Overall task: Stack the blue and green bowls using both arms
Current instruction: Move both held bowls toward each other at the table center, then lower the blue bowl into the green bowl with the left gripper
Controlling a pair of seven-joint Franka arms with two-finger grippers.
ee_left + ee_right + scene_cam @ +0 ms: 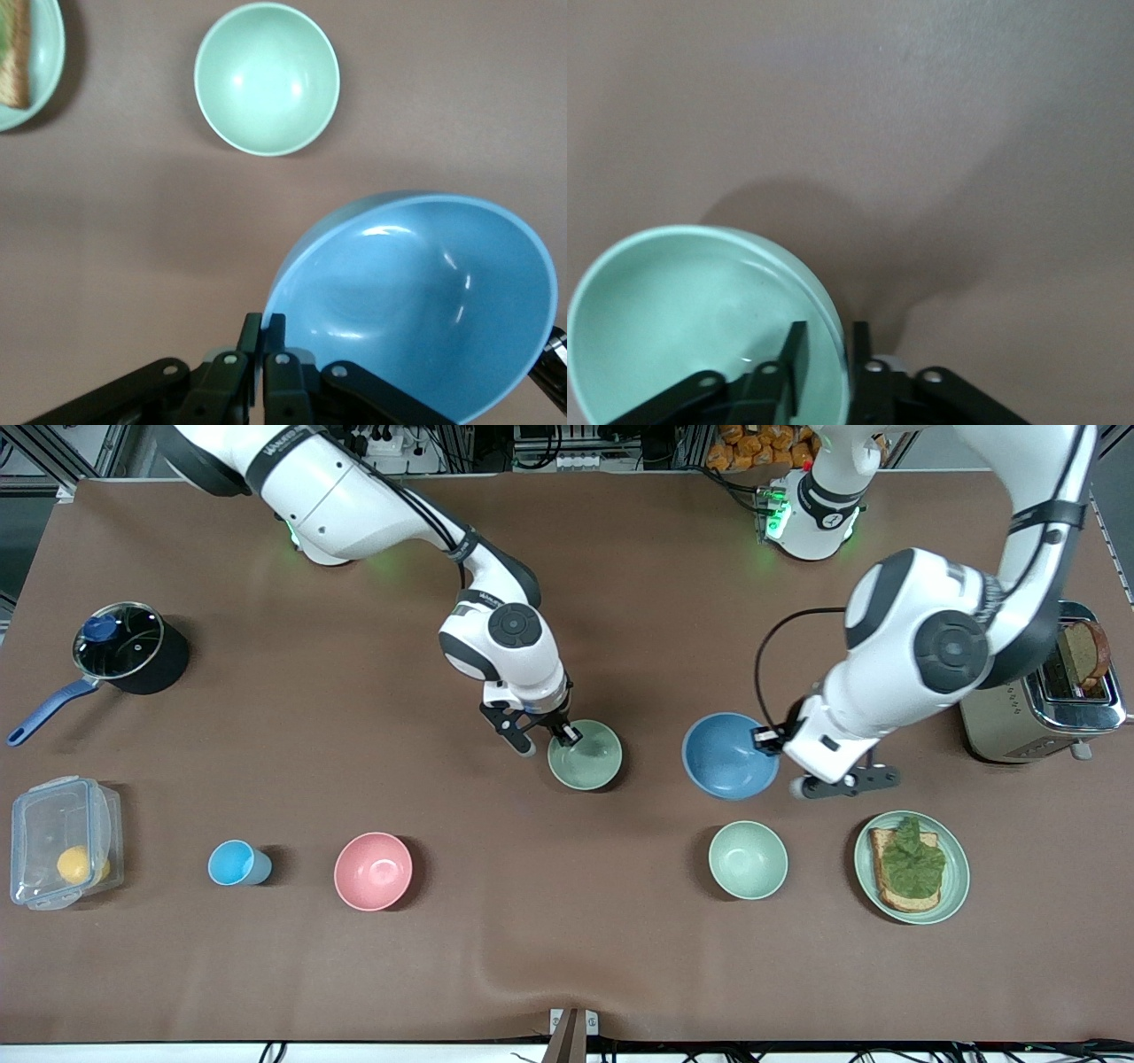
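Blue bowl gripped at the rim, green bowl being let go. Left gripper (264, 354) clamped on blue bowl (728, 755), fingers (275, 335) pinching the rim edge toward the left arm's end of the table. Bowl tilted, mouth up and leaning off level, over the table (567, 957) just above the mint bowl (748, 859) and beside the toast plate (955, 886). No long axis on a round bowl. It does not touch the table.

Right gripper (545, 740) opening on green bowl (585, 755), one finger (790, 359) inside the wall, the other outside, on the rim toward the right arm's end. Bowl mouth up, near the table's middle, apart from the blue one. Resting on the table.

Blue bowl's far rim in sight in the left wrist view; green bowl partly cut off in the right wrist view.
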